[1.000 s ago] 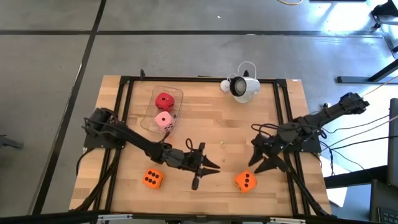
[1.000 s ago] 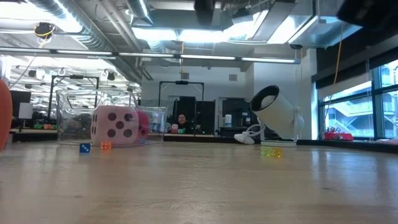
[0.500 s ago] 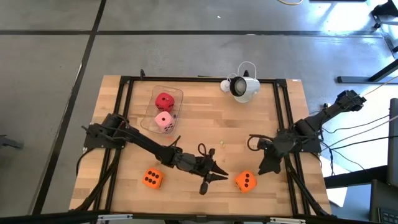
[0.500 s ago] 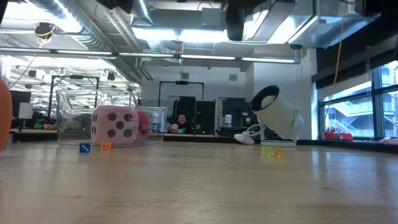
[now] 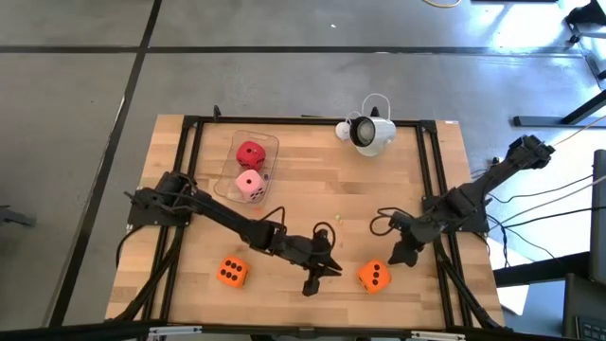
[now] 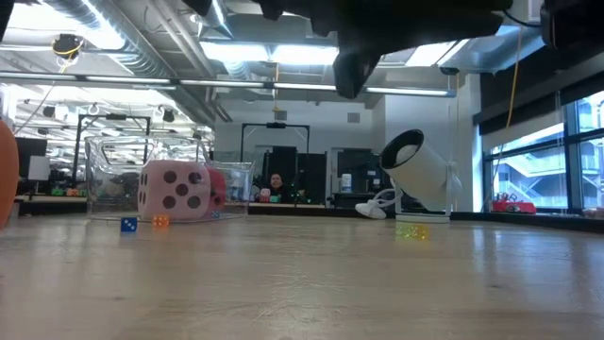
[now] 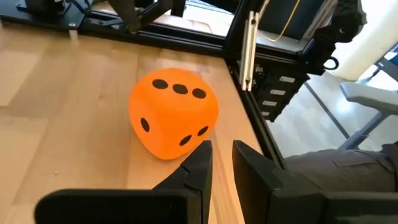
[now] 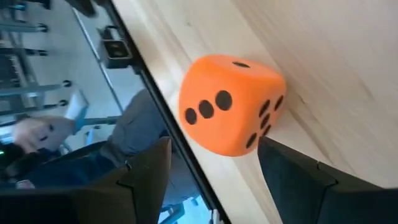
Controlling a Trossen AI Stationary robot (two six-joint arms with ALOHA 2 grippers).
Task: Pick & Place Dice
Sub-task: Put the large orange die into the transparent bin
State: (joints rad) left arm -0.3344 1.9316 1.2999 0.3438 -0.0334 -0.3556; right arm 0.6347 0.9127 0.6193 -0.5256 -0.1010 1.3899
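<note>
Two dice are sitting low in the frame; the right gripper (image 5: 399, 252), jaws spread wide and empty, is nearing the right orange die (image 5: 373, 276), likely soft and light: pinch opposite flat faces.

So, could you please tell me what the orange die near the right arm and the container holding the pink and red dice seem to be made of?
The orange die looks like soft foam with a matte skin: rounded edges and corners, no shine, flat dark pips. The container seems to be clear, glossy plastic, since the pink die and red die show plainly through its walls; glass cannot be ruled out.
</note>
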